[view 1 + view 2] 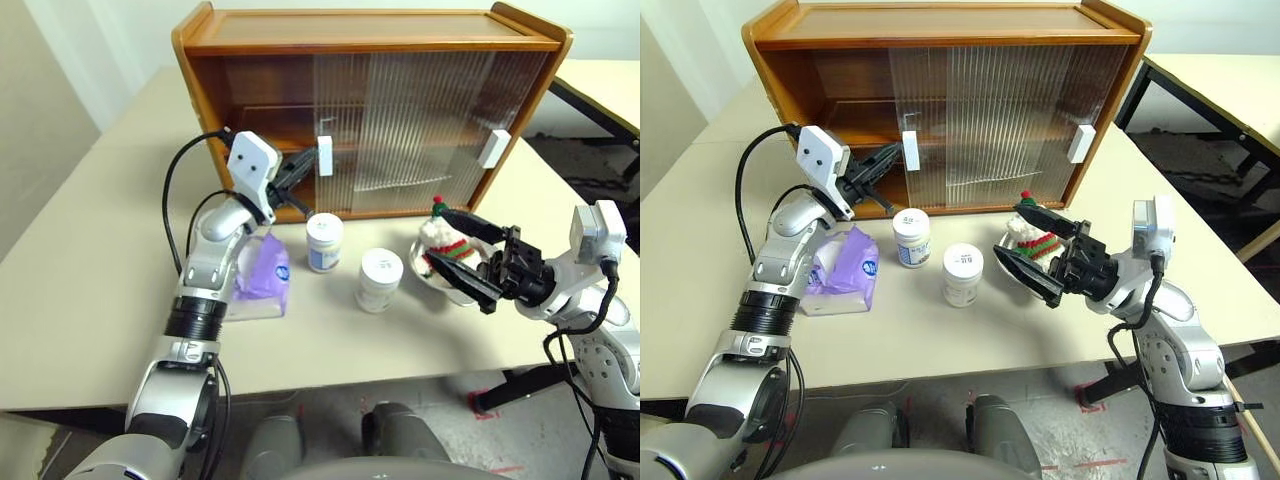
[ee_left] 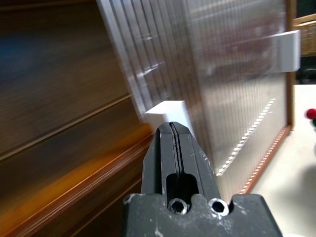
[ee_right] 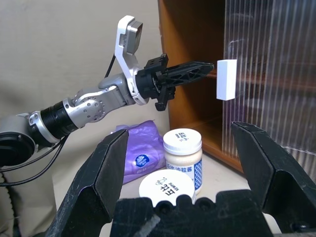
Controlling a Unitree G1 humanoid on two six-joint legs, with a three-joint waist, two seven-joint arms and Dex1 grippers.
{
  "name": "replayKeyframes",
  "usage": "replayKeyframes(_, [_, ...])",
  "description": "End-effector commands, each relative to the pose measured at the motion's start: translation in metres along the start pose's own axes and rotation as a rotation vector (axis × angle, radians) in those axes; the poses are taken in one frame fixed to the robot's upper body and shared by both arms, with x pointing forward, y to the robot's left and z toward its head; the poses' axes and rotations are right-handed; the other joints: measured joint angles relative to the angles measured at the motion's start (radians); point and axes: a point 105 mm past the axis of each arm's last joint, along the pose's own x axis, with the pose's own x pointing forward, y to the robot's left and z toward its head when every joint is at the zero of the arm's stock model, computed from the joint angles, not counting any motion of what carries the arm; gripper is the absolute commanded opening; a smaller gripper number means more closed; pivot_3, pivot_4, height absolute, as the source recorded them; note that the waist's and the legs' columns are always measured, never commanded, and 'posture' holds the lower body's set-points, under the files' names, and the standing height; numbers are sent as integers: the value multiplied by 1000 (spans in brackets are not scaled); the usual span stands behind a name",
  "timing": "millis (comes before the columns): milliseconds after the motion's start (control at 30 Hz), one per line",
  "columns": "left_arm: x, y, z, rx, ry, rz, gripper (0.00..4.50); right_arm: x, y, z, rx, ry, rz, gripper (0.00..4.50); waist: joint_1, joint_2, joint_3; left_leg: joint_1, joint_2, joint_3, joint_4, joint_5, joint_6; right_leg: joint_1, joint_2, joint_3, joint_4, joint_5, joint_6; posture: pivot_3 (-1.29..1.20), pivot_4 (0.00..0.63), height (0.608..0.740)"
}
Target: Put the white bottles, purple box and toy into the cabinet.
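Observation:
The cabinet (image 1: pixel 360 30) stands at the back of the table, its left part open and ribbed sliding doors over the rest. My left gripper (image 1: pixel 305 166) is shut and empty, its tips against the left door's white handle (image 1: pixel 324 156). The purple box (image 1: pixel 265 270) lies under my left forearm. Two white bottles (image 1: pixel 324 242) (image 1: pixel 379 280) stand upright in front of the cabinet. The toy (image 1: pixel 450 246) sits in a steel bowl (image 1: pixel 1012 264) on the right. My right gripper (image 1: pixel 438 236) hovers open just over the toy, holding nothing.
A second white handle (image 1: pixel 494 148) sits on the right sliding door. Another table (image 1: pixel 600 85) stands behind on the right. The near table edge (image 1: pixel 330 385) runs well in front of the bottles.

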Motion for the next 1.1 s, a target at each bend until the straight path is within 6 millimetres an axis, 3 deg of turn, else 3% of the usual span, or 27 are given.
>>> replayKeyframes(33, [11, -4, -3, 11, 20, -5, 28, 0, -1, -4, 8, 11, 7, 4500, 4, 0, 0, 0, 0, -1, 0, 0, 0, 0, 0, -1, 0, 0, 0, 58, 0, 740])
replayKeyframes(333, [31, -16, -8, 13, 33, -37, 28, -5, 2, -4, 1, 15, -12, 4500, 1, 0, 0, -1, 0, -1, 0, 0, 0, -1, -1, -1, -1, 0, 1, 31, 0, 740])
replayKeyframes(733, [50, -42, 1, 7, -8, -117, 28, -4, 4, -6, 7, 15, -13, 4500, -1, 0, 0, -1, -1, -1, 0, 0, 0, -1, 0, 0, -1, 0, 1, 27, 0, 740])
replayKeyframes(867, [44, -35, 5, -2, -19, -96, 28, -4, 4, -5, 6, 15, -10, 4500, -1, 0, 0, -1, -1, 0, 0, 0, 0, -1, 0, 0, -1, 0, 1, 29, 0, 740])
replayKeyframes(1000, [18, -5, 18, -50, -44, -15, 28, -4, 5, -6, 10, 16, -4, 4500, -12, 0, 0, -2, 0, 1, -2, -1, 0, -1, 1, 1, -1, 0, 1, 36, 0, 740])
replayKeyframes(1100, [-8, 17, 29, -122, -39, 11, 594, -4, 5, -8, 19, 21, 7, 4500, -18, 0, 0, -1, 2, 1, -2, -1, 0, -1, 2, 1, 0, 0, 1, 50, 0, 740])
